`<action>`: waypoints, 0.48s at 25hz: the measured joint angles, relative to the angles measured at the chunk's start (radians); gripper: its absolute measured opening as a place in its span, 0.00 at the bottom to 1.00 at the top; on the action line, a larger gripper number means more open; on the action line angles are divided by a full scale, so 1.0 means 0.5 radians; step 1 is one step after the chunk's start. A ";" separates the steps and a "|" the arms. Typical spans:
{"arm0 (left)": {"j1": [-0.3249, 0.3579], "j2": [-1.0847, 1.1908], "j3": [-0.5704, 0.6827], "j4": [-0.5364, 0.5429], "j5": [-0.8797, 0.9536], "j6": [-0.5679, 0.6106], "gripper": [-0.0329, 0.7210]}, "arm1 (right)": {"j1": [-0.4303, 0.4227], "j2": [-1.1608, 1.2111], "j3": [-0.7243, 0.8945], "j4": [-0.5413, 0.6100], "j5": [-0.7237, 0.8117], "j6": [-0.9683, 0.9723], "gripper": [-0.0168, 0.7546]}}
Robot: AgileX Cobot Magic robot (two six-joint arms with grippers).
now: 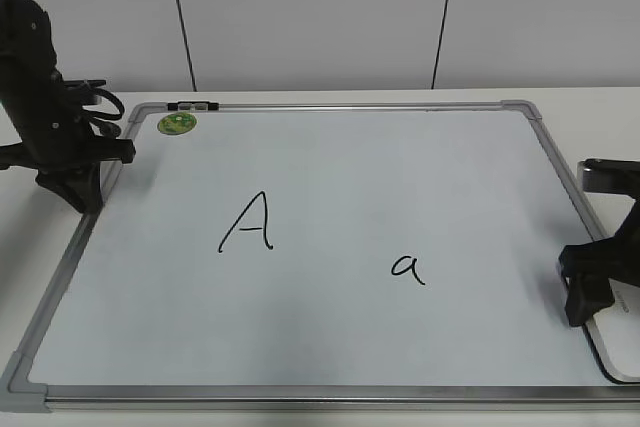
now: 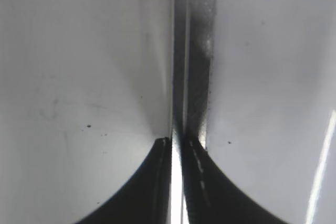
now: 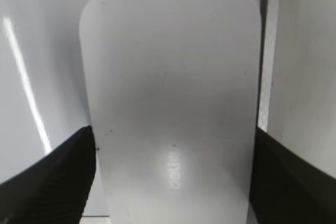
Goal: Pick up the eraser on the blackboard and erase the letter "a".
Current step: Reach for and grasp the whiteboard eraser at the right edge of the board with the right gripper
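The blackboard (image 1: 330, 167) is a pale whiteboard with a silver frame, lying flat on the table. The small black letter "a" (image 1: 408, 268) is right of its middle. The white eraser (image 1: 618, 342) lies at the board's right edge, near the front corner. My right gripper (image 1: 600, 312) is down over it. In the right wrist view the eraser (image 3: 168, 87) fills the frame, with both fingers of the right gripper (image 3: 173, 145) open around its long sides. My left gripper (image 1: 80, 187) rests shut at the board's left frame, and the left wrist view (image 2: 177, 140) shows it pinching the frame's edge.
A larger capital "A" (image 1: 248, 224) is written left of the middle. A round green magnet (image 1: 177, 124) sits at the back left corner, beside a small clip (image 1: 193, 105) on the top frame. The white table surrounds the board, with a panelled wall behind.
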 joint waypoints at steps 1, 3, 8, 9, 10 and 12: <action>0.000 0.000 0.000 0.000 0.000 0.000 0.11 | 0.000 0.005 0.000 -0.004 0.000 0.000 0.84; 0.000 0.000 0.000 -0.007 0.000 0.000 0.12 | 0.000 0.009 -0.002 -0.019 0.000 0.000 0.79; 0.000 0.000 0.000 -0.012 0.000 0.000 0.12 | 0.000 0.009 -0.002 -0.033 0.000 -0.005 0.71; 0.000 0.000 0.000 -0.014 0.000 0.000 0.12 | 0.000 0.009 -0.002 -0.033 0.000 -0.006 0.70; 0.000 0.000 0.000 -0.017 0.000 0.000 0.12 | 0.000 0.009 -0.002 -0.033 -0.001 -0.006 0.70; 0.000 0.000 0.000 -0.018 0.000 0.000 0.12 | 0.000 0.009 -0.002 -0.033 -0.004 -0.006 0.70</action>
